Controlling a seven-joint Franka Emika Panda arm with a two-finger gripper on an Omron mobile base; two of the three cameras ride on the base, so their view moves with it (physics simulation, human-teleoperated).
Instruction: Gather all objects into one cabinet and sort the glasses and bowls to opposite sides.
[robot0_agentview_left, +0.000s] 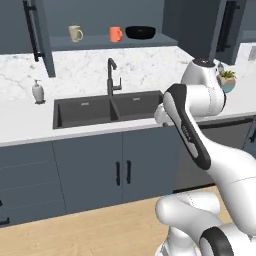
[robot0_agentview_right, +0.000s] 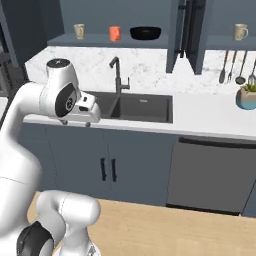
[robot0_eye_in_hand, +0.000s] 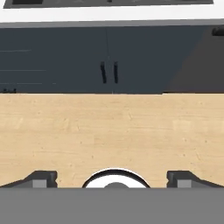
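My gripper (robot0_eye_in_hand: 112, 177) hangs spread and empty; one beige mug (robot0_agentview_right: 240, 31) sits alone in the right cabinet (robot0_agentview_right: 227, 42), still to join the orange mug (robot0_agentview_right: 115, 33), black bowl (robot0_agentview_right: 145, 33) and other beige mug (robot0_agentview_right: 79, 31) in the left cabinet (robot0_agentview_right: 100, 41)

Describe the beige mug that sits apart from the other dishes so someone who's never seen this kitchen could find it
Start at the double sink and look right to the wall cabinet above the hanging utensils and potted plant. On its shelf stands the lone beige mug. Its look-alike, the other beige mug, shares the cabinet over the sink with an orange mug and a black bowl.
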